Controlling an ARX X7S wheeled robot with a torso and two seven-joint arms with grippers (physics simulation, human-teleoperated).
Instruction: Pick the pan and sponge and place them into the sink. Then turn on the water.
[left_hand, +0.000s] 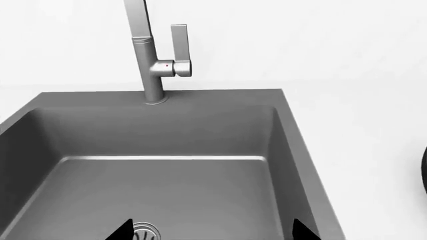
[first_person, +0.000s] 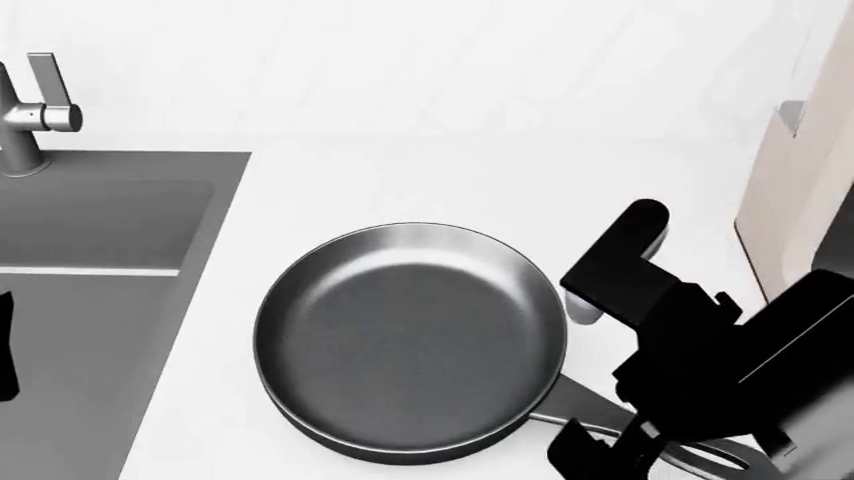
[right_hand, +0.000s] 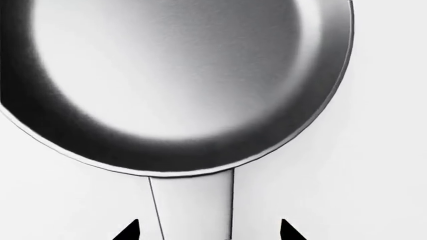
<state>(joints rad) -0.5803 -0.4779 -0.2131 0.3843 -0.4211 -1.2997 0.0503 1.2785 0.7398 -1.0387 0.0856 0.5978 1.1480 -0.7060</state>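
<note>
The pan (first_person: 407, 340) sits upright on the white counter just right of the sink (first_person: 134, 165), its long handle (first_person: 587, 405) pointing toward the near right. My right gripper (right_hand: 208, 231) is open, one fingertip on each side of the handle (right_hand: 193, 205) without touching it; the black right arm (first_person: 694, 350) covers the handle's middle. My left gripper (left_hand: 213, 232) hangs open and empty over the sink basin (left_hand: 160, 195), near the drain (left_hand: 145, 232). The faucet (left_hand: 150, 65) stands at the back rim with its lever (left_hand: 179, 42) upright. The sponge is out of view. No water shows at the faucet.
A tall pale beige panel (first_person: 801, 180) stands at the counter's far right, behind the right arm. White wall runs along the back. The pan's dark rim (left_hand: 424, 170) shows at the edge of the left wrist view. A bit of the left arm (first_person: 6, 345) shows over the sink.
</note>
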